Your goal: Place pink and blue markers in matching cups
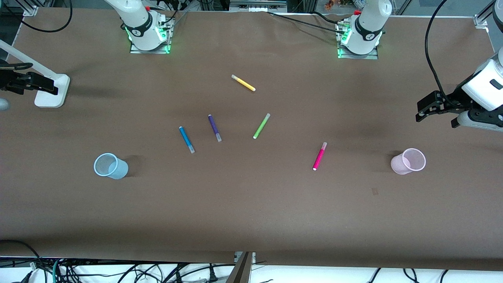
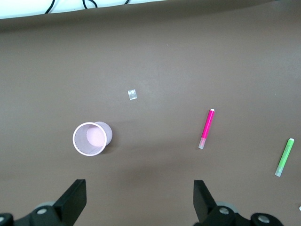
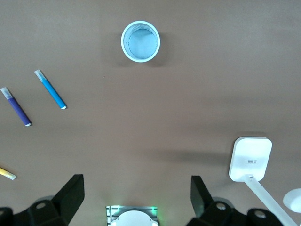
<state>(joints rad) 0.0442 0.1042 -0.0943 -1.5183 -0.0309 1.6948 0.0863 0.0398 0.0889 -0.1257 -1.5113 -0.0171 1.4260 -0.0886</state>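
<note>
The blue marker (image 1: 186, 139) lies flat near the table's middle, beside the dark purple pen (image 1: 214, 127). The pink marker (image 1: 319, 156) lies flat, toward the left arm's end. The pale blue cup (image 1: 111, 166) stands open-mouthed toward the right arm's end, and the pale pink cup (image 1: 408, 161) toward the left arm's end. My left gripper (image 1: 435, 116) hangs open and empty in the air near the pink cup (image 2: 91, 138), with the pink marker (image 2: 206, 129) in its view. My right gripper (image 1: 23, 80) hangs open and empty at the right arm's end, with the blue cup (image 3: 140, 41) and blue marker (image 3: 50, 89) in its view.
A lime green pen (image 1: 261, 125) and a yellow pen (image 1: 243, 83) lie nearer the arm bases. A white stand base (image 1: 51, 90) sits under the right gripper. A small scrap (image 2: 132, 94) lies near the pink cup. Brown paper (image 1: 251, 212) covers the table.
</note>
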